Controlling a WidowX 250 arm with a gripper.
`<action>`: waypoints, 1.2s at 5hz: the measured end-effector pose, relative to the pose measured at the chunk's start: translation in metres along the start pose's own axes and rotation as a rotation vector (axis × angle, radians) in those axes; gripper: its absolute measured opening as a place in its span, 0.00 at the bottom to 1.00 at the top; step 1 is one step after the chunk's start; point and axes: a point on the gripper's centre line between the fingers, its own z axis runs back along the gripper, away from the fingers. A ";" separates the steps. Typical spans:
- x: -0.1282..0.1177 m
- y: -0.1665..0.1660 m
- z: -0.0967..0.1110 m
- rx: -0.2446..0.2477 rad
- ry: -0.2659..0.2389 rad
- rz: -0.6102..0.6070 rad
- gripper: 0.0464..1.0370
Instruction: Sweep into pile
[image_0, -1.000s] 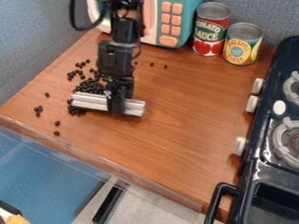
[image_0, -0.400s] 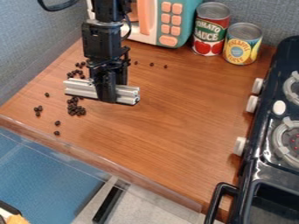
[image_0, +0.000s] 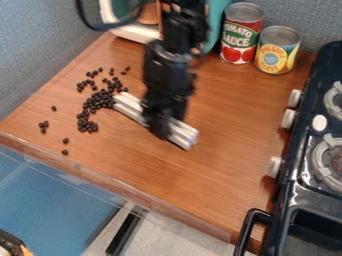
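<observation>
My gripper (image_0: 160, 127) hangs over the left-middle part of the wooden surface, shut on a silver metal bar (image_0: 182, 134). The bar slants from upper left to lower right, and its upper left end is beside the dark beans. Most of the beans (image_0: 100, 100) lie in a loose cluster left of the bar, thickest near its end. Several scattered beans (image_0: 44, 126) are farther left and toward the front edge. The gripper and bar hide part of the surface beneath them.
A toy microwave (image_0: 137, 31) stands behind the arm. Beside it are a red can (image_0: 241, 35) and a yellow can (image_0: 276, 52). A dark toy stove (image_0: 304, 150) borders the right side. The wooden surface (image_0: 200, 185) ends at a clear front rim.
The gripper and bar have moved right and somewhat toward the front, and the bar has turned to a steeper slant. Beans formerly hidden behind them now show.
</observation>
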 end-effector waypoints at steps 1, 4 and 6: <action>-0.021 -0.016 0.004 -0.082 -0.061 -0.122 0.34; -0.030 -0.025 -0.008 -0.186 -0.090 -0.288 0.34; -0.028 -0.026 -0.010 -0.221 -0.122 -0.348 0.34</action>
